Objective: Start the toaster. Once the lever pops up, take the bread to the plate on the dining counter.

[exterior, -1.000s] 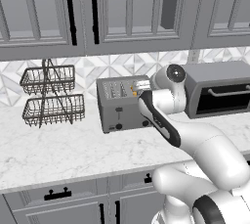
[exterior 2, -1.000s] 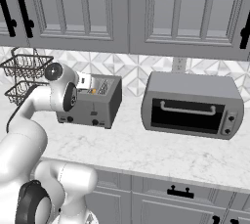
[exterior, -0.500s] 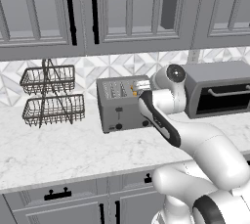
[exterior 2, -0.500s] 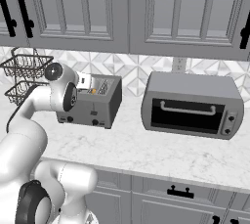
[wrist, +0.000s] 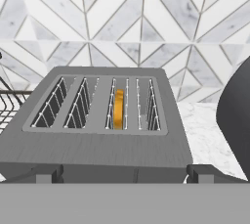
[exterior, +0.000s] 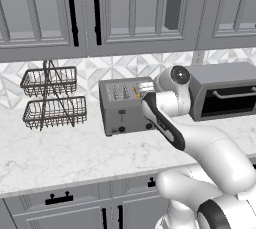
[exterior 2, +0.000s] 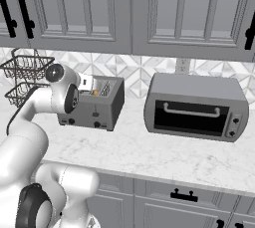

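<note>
Grey cabinets with black handles hang above a white marble bench (exterior: 60,155) backed by chevron-patterned tile. On that bench, against the backsplash, stands the toaster (exterior: 122,107), with a two-tier wire basket rack (exterior: 51,98) to one side and the wider toaster oven (exterior 2: 196,107) to the other.

My hand view looks down on the toaster (wrist: 97,125) from its front and resolves four slots. The bread (wrist: 118,108) sits upright in the third slot from the left in that view, golden, its top edge roughly level with the slot rim. The left base view shows only a speck of orange at the toaster top beside my wrist; the right base view gives a small orange patch (exterior 2: 95,92) there. The base views show the front panel's black knobs (exterior 2: 72,121), which the hand view cuts off.

My arm rises from the base, bends at the elbow and reaches forward, placing my end effector (wrist: 119,173) at the toaster's front upper edge. Its fingers (wrist: 44,173) stand fully apart, one near each front corner, holding nothing.

From the left base view my forearm covers the toaster's right end; from the right, my wrist hides part of its left end. The toaster oven's dark curved edge (wrist: 237,120) enters the hand view at right.
</note>
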Tool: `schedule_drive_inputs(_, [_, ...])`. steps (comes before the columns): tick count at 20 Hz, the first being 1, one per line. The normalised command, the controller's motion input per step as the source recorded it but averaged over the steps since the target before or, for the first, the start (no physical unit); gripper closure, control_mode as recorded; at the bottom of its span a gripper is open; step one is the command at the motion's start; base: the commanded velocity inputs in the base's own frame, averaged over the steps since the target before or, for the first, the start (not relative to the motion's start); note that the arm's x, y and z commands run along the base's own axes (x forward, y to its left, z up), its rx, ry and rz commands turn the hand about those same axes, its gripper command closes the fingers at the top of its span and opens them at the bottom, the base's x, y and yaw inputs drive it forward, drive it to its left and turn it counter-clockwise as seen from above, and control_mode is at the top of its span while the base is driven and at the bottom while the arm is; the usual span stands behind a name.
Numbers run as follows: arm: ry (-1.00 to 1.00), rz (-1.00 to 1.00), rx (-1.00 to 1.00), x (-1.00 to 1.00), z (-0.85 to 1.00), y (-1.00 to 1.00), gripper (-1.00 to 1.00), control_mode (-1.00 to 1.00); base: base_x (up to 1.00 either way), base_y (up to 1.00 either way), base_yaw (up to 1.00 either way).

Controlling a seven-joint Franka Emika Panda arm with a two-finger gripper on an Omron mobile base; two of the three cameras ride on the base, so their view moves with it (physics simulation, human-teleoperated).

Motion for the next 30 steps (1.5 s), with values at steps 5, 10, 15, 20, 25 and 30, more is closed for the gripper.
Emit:
schedule_drive_inputs(5, [0.00,0.00,0.00,0.00,0.00,0.00,-1.00,-1.00,0.00,0.00,0.00])
schedule_drive_inputs(10, [0.00,0.00,0.00,0.00,0.00,0.00,-1.00,-1.00,0.00,0.00,0.00])
schedule_drive_inputs(15, [0.00,0.00,0.00,0.00,0.00,0.00,-1.00,-1.00,0.00,0.00,0.00])
schedule_drive_inputs(20, [0.00,0.00,0.00,0.00,0.00,0.00,-1.00,-1.00,0.00,0.00,0.00])
schedule_drive_inputs(25, [0.00,0.00,0.00,0.00,0.00,0.00,-1.00,-1.00,0.00,0.00,0.00])
schedule_drive_inputs(30, [0.00,0.00,0.00,0.00,0.00,0.00,-1.00,-1.00,0.00,0.00,0.00])
